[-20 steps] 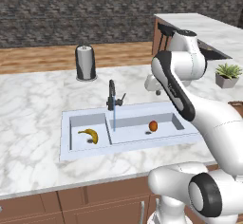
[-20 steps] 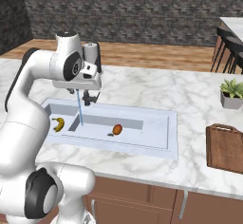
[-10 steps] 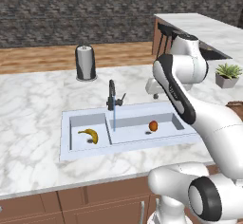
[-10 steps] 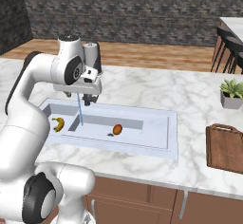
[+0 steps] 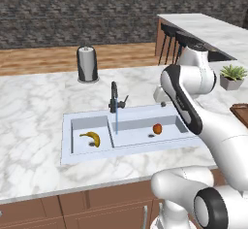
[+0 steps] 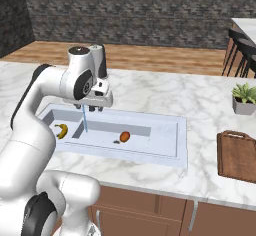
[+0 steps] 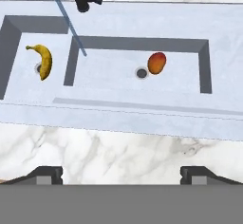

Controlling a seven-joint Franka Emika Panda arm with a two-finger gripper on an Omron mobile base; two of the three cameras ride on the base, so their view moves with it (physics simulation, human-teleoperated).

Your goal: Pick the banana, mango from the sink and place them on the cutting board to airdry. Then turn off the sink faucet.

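Claw [image 7: 121,173] is hanging released above the table's near edge — mango [image 7: 156,62] is lying ahead, slightly right, in the sink's [image 7: 142,118] larger basin; banana [image 7: 43,60] farther left.

potted plant [image 6: 244,98] – paper-towel holder [image 5: 87,64]

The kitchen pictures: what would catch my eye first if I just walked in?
Probably the white robot arm, its gripper open above the pale sink set in marble. Then the fruit: a yellow banana in the smaller compartment and an orange-red mango beside the larger one's drain, with a thin blue stream running from the dark faucet.
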